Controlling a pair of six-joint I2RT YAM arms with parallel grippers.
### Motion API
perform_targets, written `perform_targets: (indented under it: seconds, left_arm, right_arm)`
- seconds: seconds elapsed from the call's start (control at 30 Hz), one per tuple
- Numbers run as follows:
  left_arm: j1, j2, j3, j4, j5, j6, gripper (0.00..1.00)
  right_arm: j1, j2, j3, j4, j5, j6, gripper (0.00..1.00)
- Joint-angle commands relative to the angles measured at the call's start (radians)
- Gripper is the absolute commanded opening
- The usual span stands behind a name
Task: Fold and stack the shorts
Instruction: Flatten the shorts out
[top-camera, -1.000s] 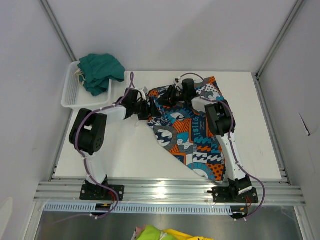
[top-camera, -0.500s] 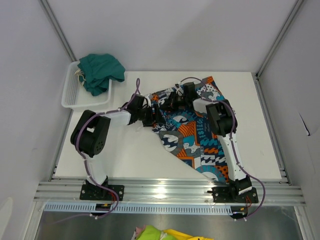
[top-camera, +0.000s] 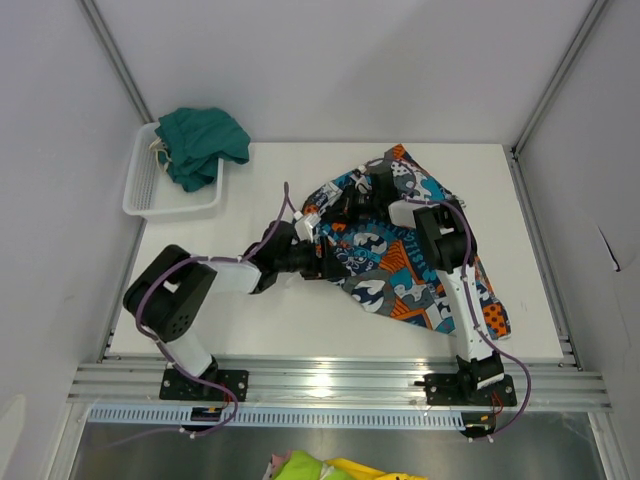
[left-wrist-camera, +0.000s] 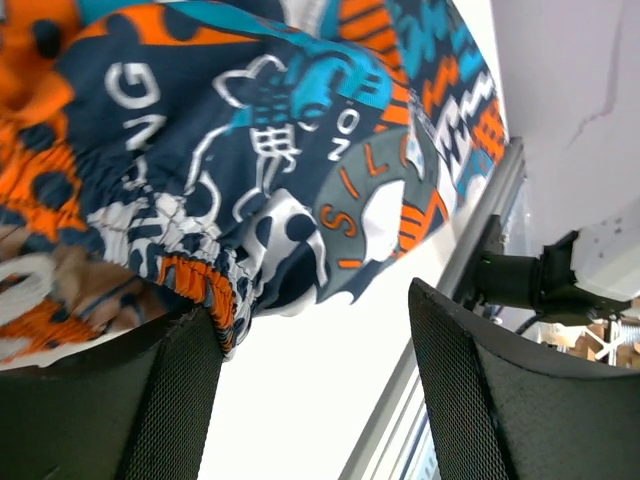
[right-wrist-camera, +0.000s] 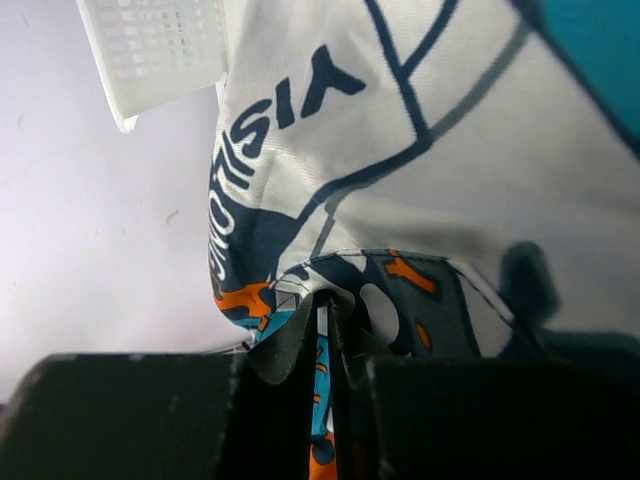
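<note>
Right of the white basket (top-camera: 150, 195), the patchwork shorts (top-camera: 400, 255) lie bunched; the right gripper (right-wrist-camera: 325, 320) pinches their fabric, the left gripper (left-wrist-camera: 315, 310) gapes wide at their edge; the green shorts (top-camera: 205, 140) heap over that basket's far end

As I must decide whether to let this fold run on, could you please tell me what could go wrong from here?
1. The right gripper is shut on only a thin fold of the patterned shorts; a pull might slip it free.
2. The left gripper is open, with the waistband at one finger rather than between the two, so closing may miss it.
3. The cloth lies bunched around the right arm and could snag.
</note>
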Motion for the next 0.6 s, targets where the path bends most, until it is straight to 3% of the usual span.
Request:
perform_targets:
  seconds: [0.0, 0.17, 0.27, 0.3, 0.33, 0.4, 0.5, 0.57]
  left_arm:
    - [-0.04, 0.028, -0.002, 0.183, -0.013, -0.035, 0.74]
    - [-0.064, 0.074, -0.035, 0.405, 0.001, -0.139, 0.75]
    - [-0.073, 0.071, -0.016, 0.464, 0.013, -0.176, 0.7]
    - [-0.075, 0.069, -0.006, 0.447, 0.012, -0.181, 0.66]
    - [-0.076, 0.069, 0.03, 0.43, 0.013, -0.182, 0.53]
    - [-0.076, 0.08, 0.064, 0.328, 0.004, -0.173, 0.41]
    - [-0.076, 0.109, 0.146, 0.202, -0.025, -0.129, 0.33]
    - [-0.076, 0.127, 0.166, 0.202, -0.036, -0.126, 0.28]
  right_arm:
    - [-0.01, -0.006, -0.037, 0.022, 0.003, 0.005, 0.1]
    - [-0.011, -0.006, -0.04, 0.033, 0.0, 0.011, 0.09]
    - [-0.011, -0.004, -0.046, 0.048, -0.004, 0.022, 0.08]
    - [-0.013, -0.004, -0.049, 0.053, -0.006, 0.027, 0.08]
    - [-0.014, -0.006, -0.052, 0.065, -0.007, 0.033, 0.08]
    - [-0.016, -0.006, -0.058, 0.079, -0.011, 0.039, 0.08]
    - [-0.017, -0.007, -0.071, 0.103, -0.017, 0.054, 0.07]
    - [-0.017, -0.01, -0.077, 0.116, -0.017, 0.062, 0.06]
